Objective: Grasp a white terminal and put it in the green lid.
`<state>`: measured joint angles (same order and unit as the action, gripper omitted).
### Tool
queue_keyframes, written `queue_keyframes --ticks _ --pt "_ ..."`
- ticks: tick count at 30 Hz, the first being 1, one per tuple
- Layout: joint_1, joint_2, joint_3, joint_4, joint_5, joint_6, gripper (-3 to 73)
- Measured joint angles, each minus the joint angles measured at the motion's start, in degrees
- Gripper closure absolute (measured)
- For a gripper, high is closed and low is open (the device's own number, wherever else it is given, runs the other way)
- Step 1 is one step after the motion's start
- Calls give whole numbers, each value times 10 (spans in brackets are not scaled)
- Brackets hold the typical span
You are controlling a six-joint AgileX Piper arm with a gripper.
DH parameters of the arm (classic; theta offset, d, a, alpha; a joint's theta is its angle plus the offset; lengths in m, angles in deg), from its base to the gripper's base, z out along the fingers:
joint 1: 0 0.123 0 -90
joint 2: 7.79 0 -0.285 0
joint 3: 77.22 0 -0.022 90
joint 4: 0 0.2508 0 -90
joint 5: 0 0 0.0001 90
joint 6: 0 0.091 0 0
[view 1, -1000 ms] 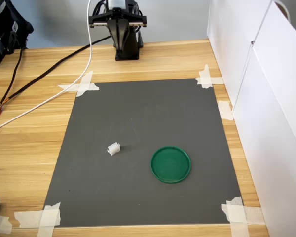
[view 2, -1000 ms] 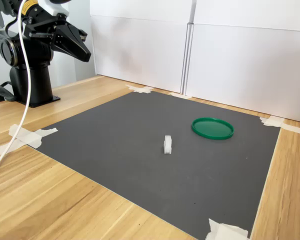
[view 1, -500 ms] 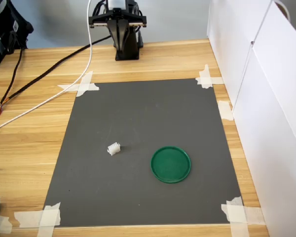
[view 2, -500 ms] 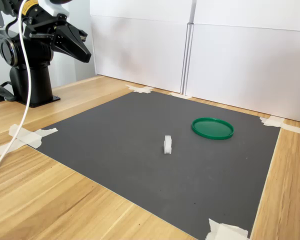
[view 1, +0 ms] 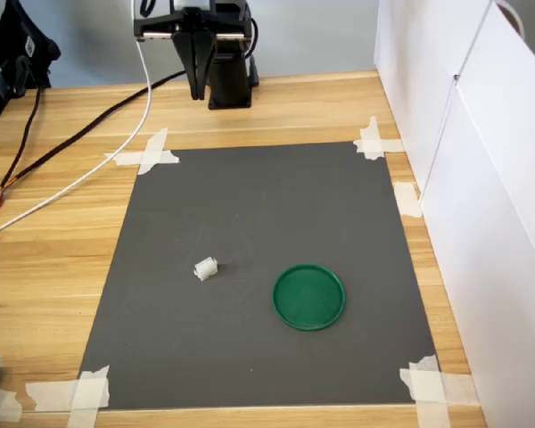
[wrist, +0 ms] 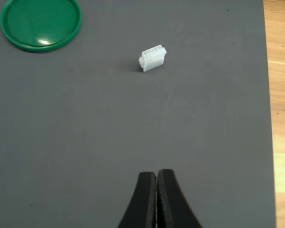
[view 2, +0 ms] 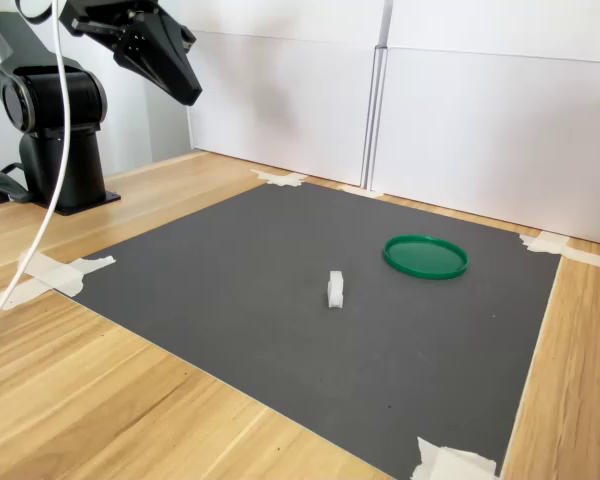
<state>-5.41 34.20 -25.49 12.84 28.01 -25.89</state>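
The tiny white ridged plastic terminal sits on the dark grey mat, apart from the flat round dark-green plastic lid, on the lid's left in the first exterior view. The lid holds nothing. The black gripper hangs high above the mat's far side, well away from the lid, fingers pressed together on nothing.

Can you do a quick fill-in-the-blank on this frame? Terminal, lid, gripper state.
1. The white terminal lies on the dark grey ____, not on the wood.
2. The green lid is ____: nothing lies in it.
3. In the wrist view the gripper has its jaws ____.
4. In the first exterior view the terminal sits to the ____ of the lid.

Missing words: mat; empty; shut; left
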Motion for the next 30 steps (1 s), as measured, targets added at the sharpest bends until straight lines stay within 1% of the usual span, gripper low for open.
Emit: queue_keyframes --ticks 5,7,10,15,17,19,23,27,29,30 --pt "0 146 -95 -26 21 0 717" --pt "0 210 -152 -45 47 0 717" --pt "0 272 -210 -64 82 -5 717" --pt "0 357 -298 -71 143 -51 717" --pt "0 405 -345 -71 183 -66 706" --pt "0 430 -368 -72 204 -67 686" --pt "0 479 -417 -72 237 -70 603" --pt "0 511 -448 -72 246 -71 466" --pt "0 525 -458 -73 252 -72 369" --pt "0 531 -462 -75 254 -74 339"
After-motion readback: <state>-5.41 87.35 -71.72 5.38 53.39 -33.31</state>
